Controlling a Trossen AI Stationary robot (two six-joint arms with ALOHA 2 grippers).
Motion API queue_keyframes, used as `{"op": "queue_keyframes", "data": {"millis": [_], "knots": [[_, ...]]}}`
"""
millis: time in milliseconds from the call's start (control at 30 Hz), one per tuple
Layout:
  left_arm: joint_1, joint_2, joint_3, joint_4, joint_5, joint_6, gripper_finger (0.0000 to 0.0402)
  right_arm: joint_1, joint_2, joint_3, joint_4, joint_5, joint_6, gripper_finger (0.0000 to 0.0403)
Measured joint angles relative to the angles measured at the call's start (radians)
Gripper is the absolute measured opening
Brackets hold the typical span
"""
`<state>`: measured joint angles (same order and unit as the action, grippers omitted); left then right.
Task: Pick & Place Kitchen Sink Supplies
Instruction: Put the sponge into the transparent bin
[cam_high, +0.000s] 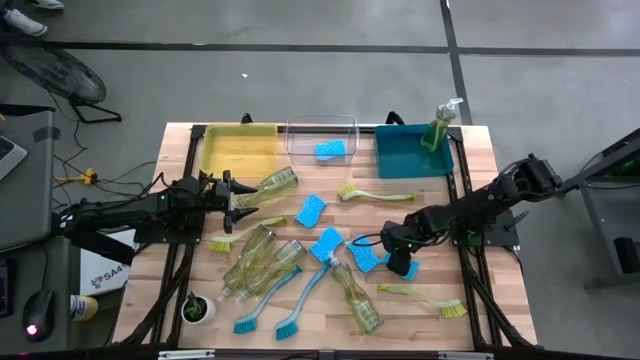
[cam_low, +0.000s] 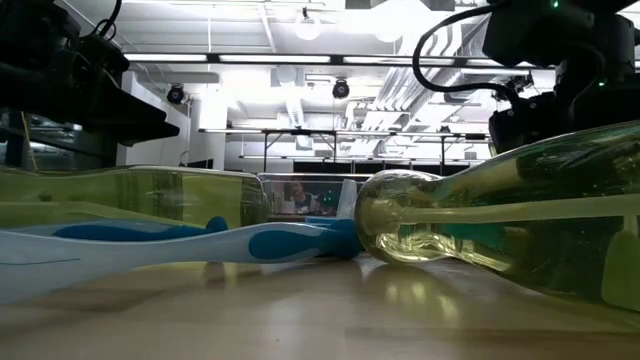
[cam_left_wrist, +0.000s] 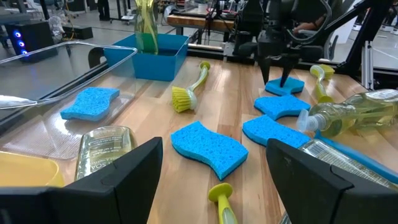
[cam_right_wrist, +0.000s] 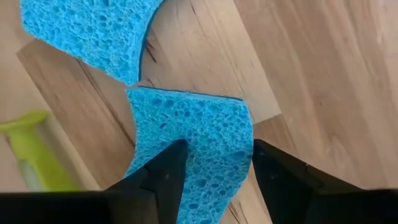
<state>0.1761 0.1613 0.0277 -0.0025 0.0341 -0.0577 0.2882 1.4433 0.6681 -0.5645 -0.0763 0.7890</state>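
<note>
Blue sponge at right gripper: the right gripper (cam_high: 402, 262), right of centre in the high view, has its fingers either side of a light-blue sponge (cam_right_wrist: 199, 140) on the table, jaws narrowed to its width; contact cannot be confirmed.
Purpose of pose: judged a top-down approach, fingers straddling the sponge for a lift.
Left gripper: left gripper (cam_high: 240, 200), left of centre in the high view, jaws wide and holding nothing, facing a soap bottle (cam_high: 272, 182) beside the yellow bin (cam_high: 240, 150); judged waiting.
Supplies: bottles, sponges and dish brushes (cam_high: 260, 308) lie scattered across the wooden table (cam_high: 480, 200).
Already binned: one sponge in the clear bin (cam_high: 322, 128), one bottle standing in the teal bin (cam_high: 410, 165).
</note>
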Motion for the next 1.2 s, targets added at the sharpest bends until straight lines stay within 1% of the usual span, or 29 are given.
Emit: {"op": "queue_keyframes", "data": {"millis": [133,233,433,633,833,1000,1200], "knots": [[0.000,0.000,0.000,0.000,0.000,0.000,0.0280,0.000,0.000,-0.010,0.013,0.002,-0.001,0.0165],[0.000,0.000,0.000,0.000,0.000,0.000,0.0280,0.000,0.000,-0.011,0.012,0.003,-0.003,0.0148],[0.000,0.000,0.000,0.000,0.000,0.000,0.0280,0.000,0.000,-0.011,0.009,0.042,-0.011,0.0096],[0.000,0.000,0.000,0.000,0.000,0.000,0.0280,0.000,0.000,-0.011,0.010,0.045,-0.011,0.0046],[0.000,0.000,0.000,0.000,0.000,0.000,0.0280,0.000,0.000,-0.011,0.011,0.045,-0.011,0.0007],[0.000,0.000,0.000,0.000,0.000,0.000,0.0280,0.000,0.001,0.006,0.007,0.047,-0.020,0.0004],[0.000,0.000,0.000,0.000,0.000,0.000,0.0280,-0.001,0.002,0.080,-0.029,0.058,-0.085,0.0001]]}}
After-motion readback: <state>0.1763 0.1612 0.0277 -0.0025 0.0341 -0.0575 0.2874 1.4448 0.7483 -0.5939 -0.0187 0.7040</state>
